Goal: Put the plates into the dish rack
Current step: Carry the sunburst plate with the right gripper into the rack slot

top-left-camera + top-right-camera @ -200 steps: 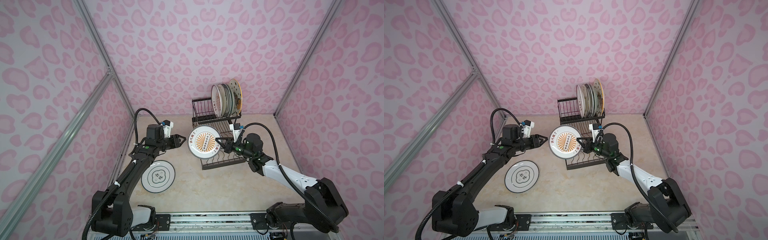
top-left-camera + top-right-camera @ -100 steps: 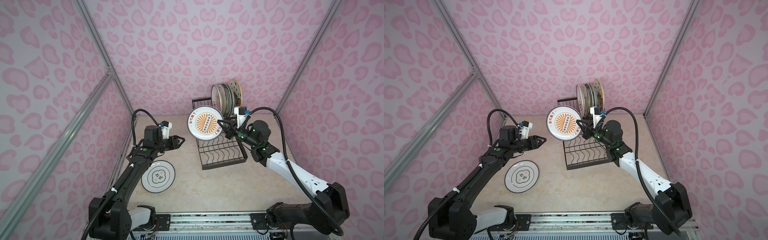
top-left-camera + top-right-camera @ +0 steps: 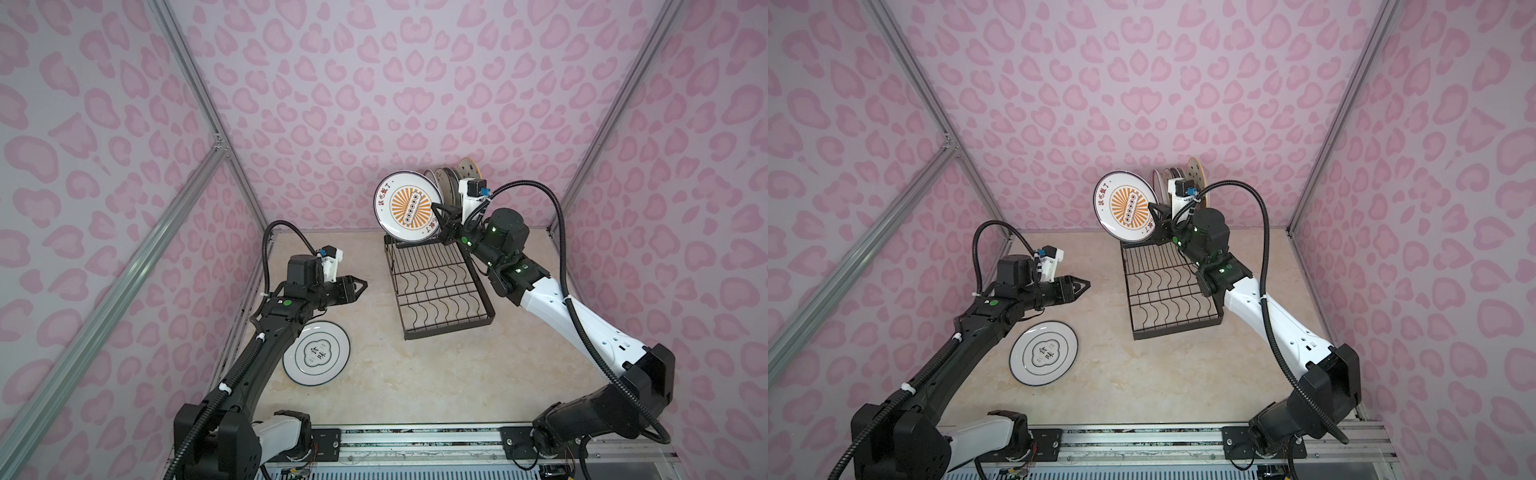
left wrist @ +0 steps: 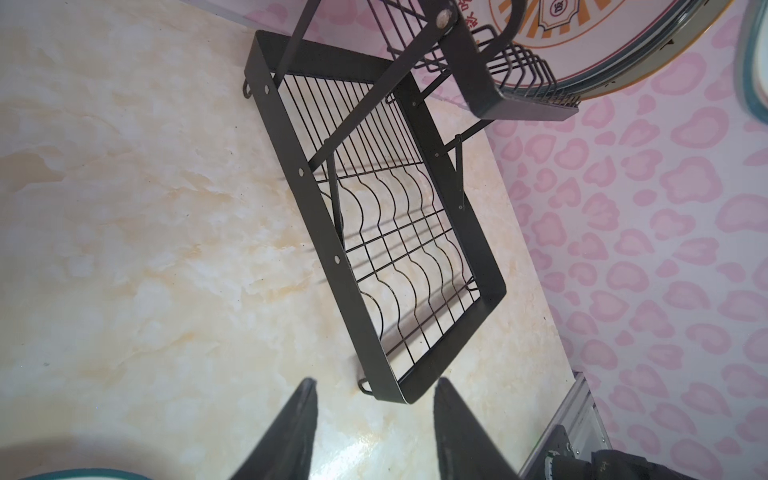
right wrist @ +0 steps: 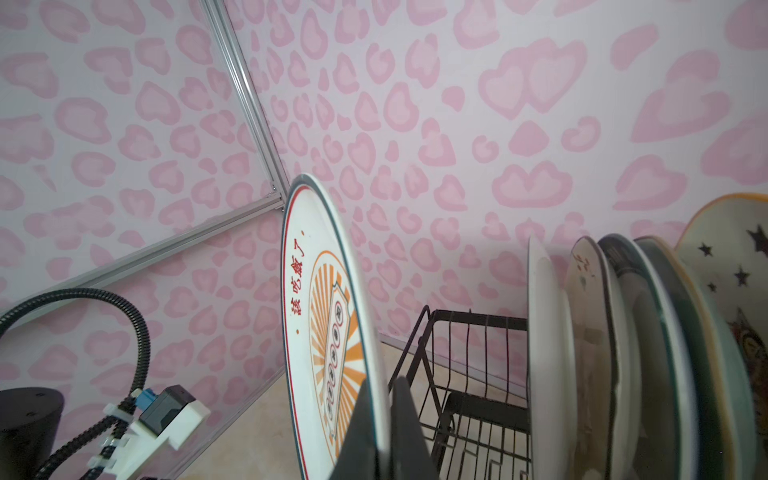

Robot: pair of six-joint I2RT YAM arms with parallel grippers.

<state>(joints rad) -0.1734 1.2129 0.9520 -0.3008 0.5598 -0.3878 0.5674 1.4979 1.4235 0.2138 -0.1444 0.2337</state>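
Sunburst plate (image 3: 409, 206) hangs upright in both top views, my right pincer (image 3: 439, 217) clenched on its rim, beside the raised basket of the dish rack (image 3: 440, 286); emblem plate (image 3: 316, 353) lies flat on the table (image 3: 415, 374); the left wrist view shows my left pincer (image 4: 374, 386) parted and empty; the right wrist view shows free slots between my plate and the racked plates (image 5: 590, 332); glazed ceramic, I judge: stiff, heavy, slippery, brittle; the rim edge suits gripping.

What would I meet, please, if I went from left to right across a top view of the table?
Green-ringed plate lying flat → left gripper, open and empty → orange-sunburst plate held upright → row of plates standing in the dish rack.
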